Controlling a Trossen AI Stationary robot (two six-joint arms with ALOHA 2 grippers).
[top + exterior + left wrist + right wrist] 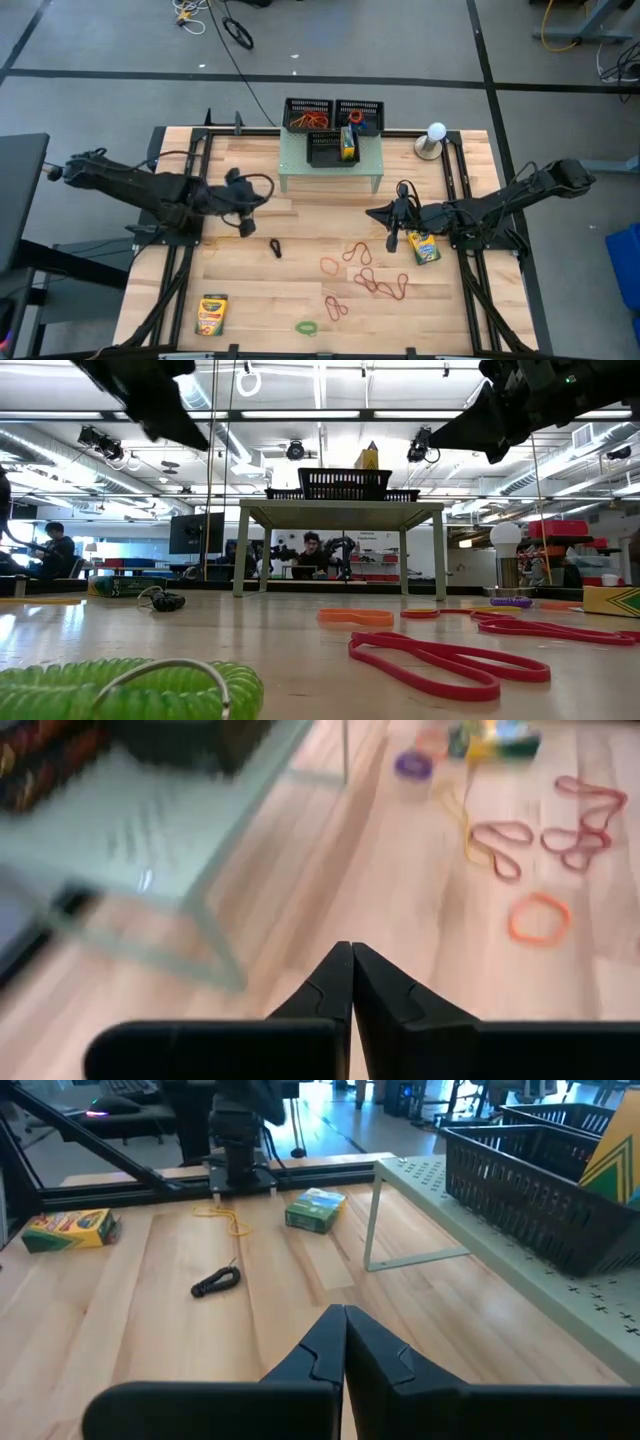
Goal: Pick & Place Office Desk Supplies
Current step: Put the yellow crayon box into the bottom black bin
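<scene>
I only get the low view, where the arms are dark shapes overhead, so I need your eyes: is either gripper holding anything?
Observer: No. The left wrist view shows the left gripper shut on nothing, above bare wood beside the pale green riser.
Operator: And the right one?
Observer: The right gripper is also shut and empty. From above, a crayon box lies on the table right beside that arm.
Operator: Has anything gone into the trays on the riser?
Observer: Yes. From above, the left mesh tray holds a tangle of orange and red rubber bands.
</scene>
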